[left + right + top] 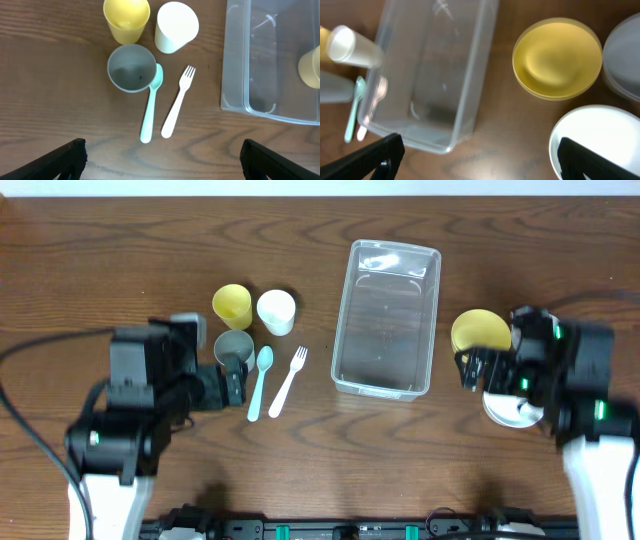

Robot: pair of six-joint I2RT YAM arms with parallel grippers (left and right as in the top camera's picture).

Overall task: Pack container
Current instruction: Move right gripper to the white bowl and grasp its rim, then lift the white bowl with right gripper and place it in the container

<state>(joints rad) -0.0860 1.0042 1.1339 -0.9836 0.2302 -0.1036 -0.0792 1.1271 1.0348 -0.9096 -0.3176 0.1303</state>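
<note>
The clear plastic container [385, 320] sits lengthwise near the middle of the dark wooden bench [100, 250], upright with its open side up. To its left stand three cups close together: a yellow cup [232, 304] and a white cup [276, 311] side by side, and a grey cup [233, 345] just in front of the yellow one. A teal spoon [260, 383] lies with its bowl against the grey cup, and a white fork [288, 380] lies just beside it. The left pincer [163, 147] hangs over that cluster, fingers spread wide and gripping nothing. On the container's other side there is a yellow bowl [480, 330], with a white bowl [510, 412] nearer the front and a grey bowl [622, 55] showing at the edge of the right wrist view. The right pincer [480, 145] hovers by these bowls, also released, with nothing between its fingers
</note>
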